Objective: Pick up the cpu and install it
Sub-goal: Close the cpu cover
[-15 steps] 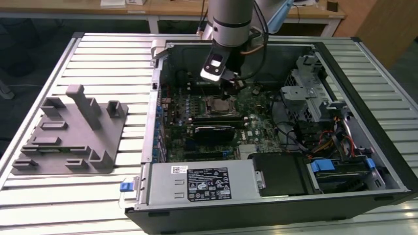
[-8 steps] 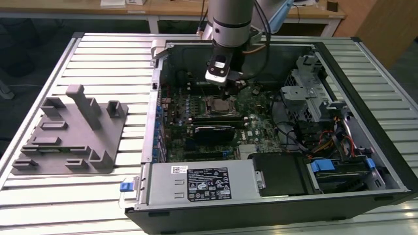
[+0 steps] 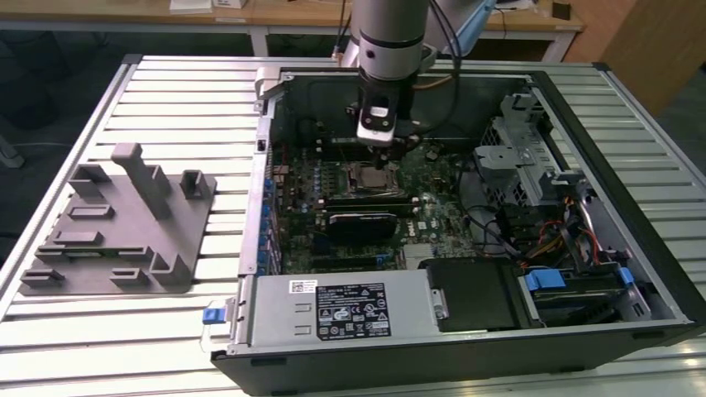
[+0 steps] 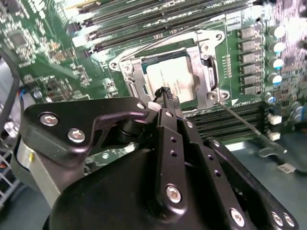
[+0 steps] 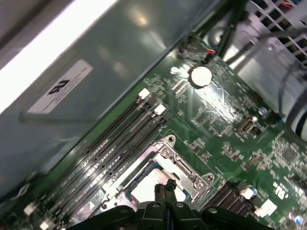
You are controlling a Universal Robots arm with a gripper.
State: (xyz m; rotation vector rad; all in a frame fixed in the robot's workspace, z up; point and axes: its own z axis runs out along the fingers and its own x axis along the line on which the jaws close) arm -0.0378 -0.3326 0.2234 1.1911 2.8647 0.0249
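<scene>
Legible signs: symbols on a black label in the computer case.

There is 1 computer case (image 3: 441, 368), 1 socket (image 4: 204, 45), 1 cpu (image 4: 175, 79) (the shiny square chip), 1 grey block (image 3: 111, 240) with posts, 1 gripper (image 5: 165, 186) and 1 round battery (image 5: 200, 75).

1. The hand (image 5: 165, 187), its fingertips pressed together, hangs over the cpu (image 5: 143, 190).
2. The cpu lies inside the metal-framed socket (image 5: 173, 152) on the green motherboard (image 5: 230, 143).
3. Beside the socket run memory slots (image 5: 120, 139); a coin battery (image 5: 200, 75) sits farther off.
</scene>
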